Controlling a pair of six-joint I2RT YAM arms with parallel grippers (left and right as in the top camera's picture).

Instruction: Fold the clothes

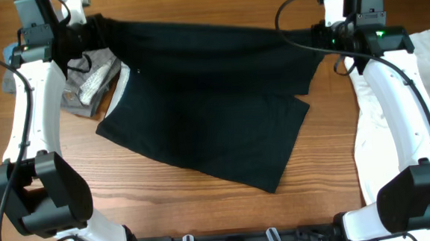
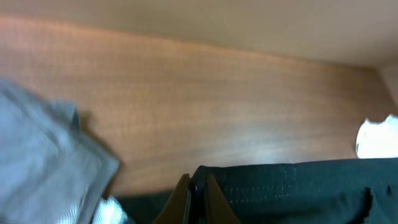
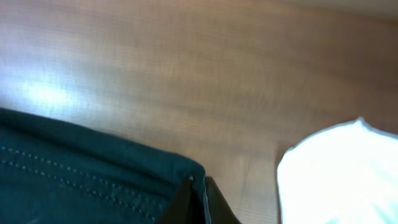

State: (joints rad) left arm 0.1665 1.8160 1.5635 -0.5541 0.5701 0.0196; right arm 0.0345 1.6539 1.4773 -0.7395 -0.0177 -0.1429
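Observation:
The black shorts [image 1: 207, 113] hang stretched between my two grippers at the far side of the table, the lower part lying on the wood. My left gripper [image 1: 82, 31] is shut on the shorts' left corner; the left wrist view shows the fingers [image 2: 198, 198] pinching the stitched hem [image 2: 292, 180]. My right gripper [image 1: 316, 33] is shut on the right corner; the right wrist view shows the fingers [image 3: 200, 199] clamped on the black edge [image 3: 93, 174]. Grey folded shorts [image 1: 85, 80] lie at the left under the left arm. A white shirt [image 1: 423, 100] lies at the right.
The grey garment also shows in the left wrist view [image 2: 43, 162], and the white shirt shows in the right wrist view [image 3: 342, 174]. Bare wooden table [image 1: 205, 211] lies in front of the shorts. Both arm bases stand at the near corners.

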